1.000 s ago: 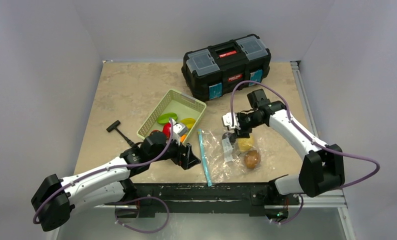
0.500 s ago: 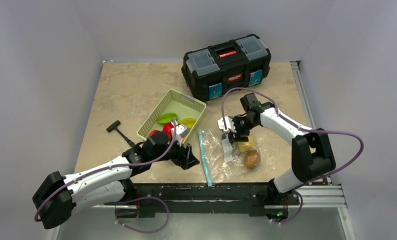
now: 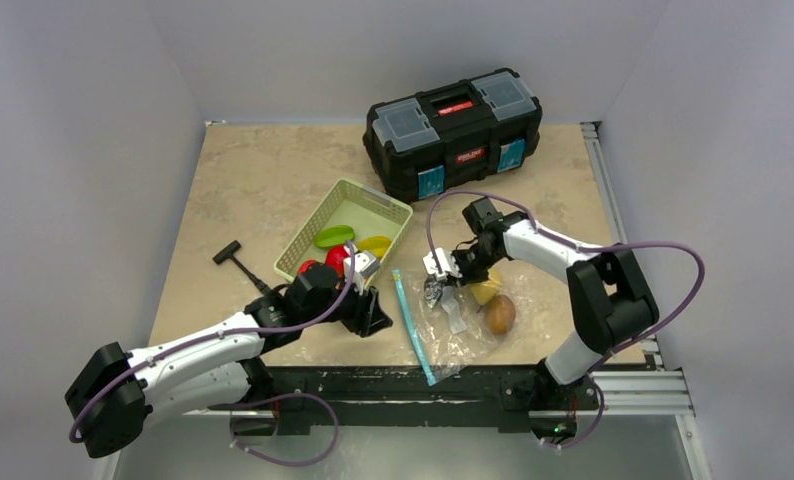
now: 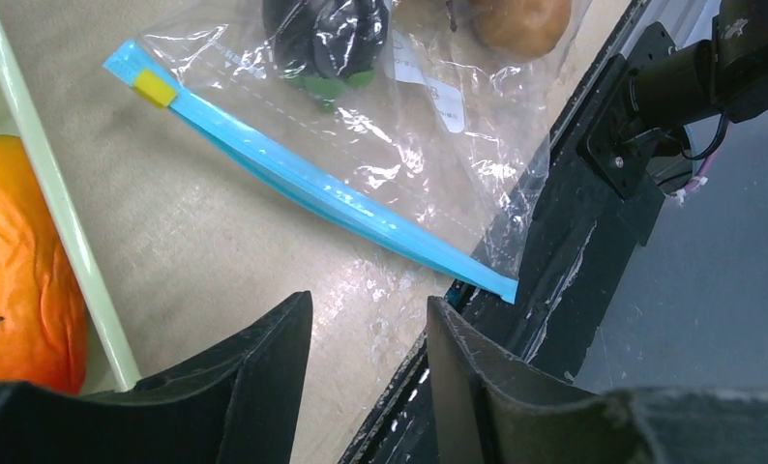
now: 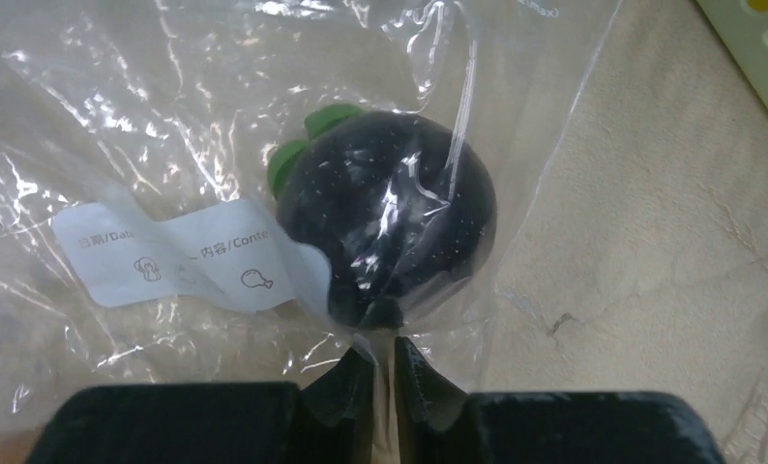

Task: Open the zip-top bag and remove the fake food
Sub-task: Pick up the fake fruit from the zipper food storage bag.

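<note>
Currently my right gripper [image 5: 385,372] is pinched nearly together on a fold of the zip-top bag [image 5: 167,145]. The film is caught between its tips, just beside a dark purple fruit [image 5: 390,232] with a green cap that lies inside the bag. My left gripper [image 4: 366,372] has its jaws apart with nothing between them, low over the table [image 4: 196,261] near the bag's teal zip strip [image 4: 312,184]. The bag lies by the table's near edge, with a yellow piece [image 3: 486,291] and a brown piece [image 3: 500,314] also inside. Beyond the left gripper, the green basket [image 3: 358,212] holds more fake food [image 3: 333,237].
</note>
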